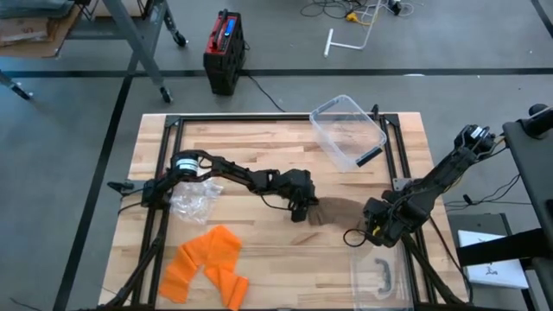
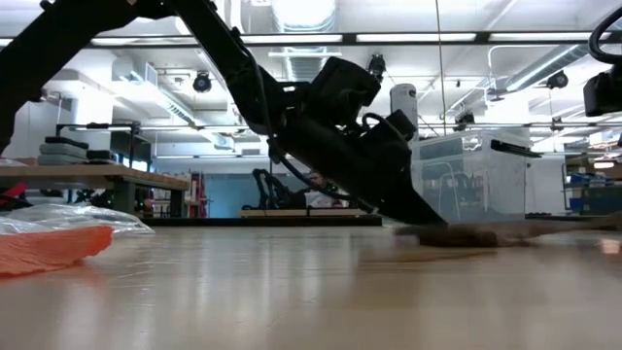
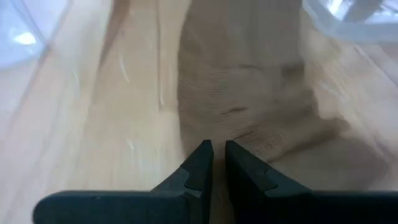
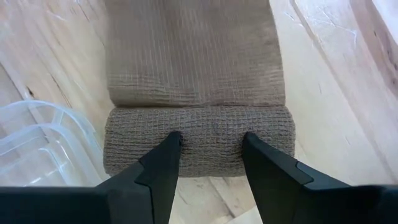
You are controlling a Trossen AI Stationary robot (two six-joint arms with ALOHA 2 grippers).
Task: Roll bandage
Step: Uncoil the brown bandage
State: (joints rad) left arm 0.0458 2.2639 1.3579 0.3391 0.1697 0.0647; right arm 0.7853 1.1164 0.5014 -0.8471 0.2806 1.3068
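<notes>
two dark fingers point(image 4: 163, 163) of the right tool point(image 4: 210, 149) fill the front of the right wrist view, set partly apart with their tips pressing on the rolled end of the brown bandage point(image 4: 198, 140). the roll lies crosswise on the wooden desk point(image 4: 323, 74), and the unrolled strip runs flat away from it. a clear plastic lid point(image 4: 34, 146) lies just beside one end of the roll.

from above, the bandage point(image 1: 339, 212) lies as a brown strip near the middle of the desk point(image 1: 259, 147), between the two tools. the right tool point(image 1: 373, 226) sits at the strip's right end, reaching in from the desk's right edge. the left tool point(image 1: 302, 210) is at the strip's left end, its arm stretching from the left side of the desk. in the left wrist view its fingers point(image 3: 198, 165) are nearly together, tips down on the bandage point(image 3: 249, 99), pinning the loose end; whether cloth is pinched between them cannot be told.

a clear plastic box point(image 1: 347, 131) stands tilted at the far right of the desk. a crumpled clear bag point(image 1: 192, 199) lies near the left arm's base, and orange cloth point(image 1: 207, 263) lies in front of it near the front edge. the clear lid point(image 1: 380, 275) rests at the front right corner.

in the low view the left tool point(image 2: 413, 209) slants down to the bandage point(image 2: 466, 234) on the desk point(image 2: 311, 292).
</notes>
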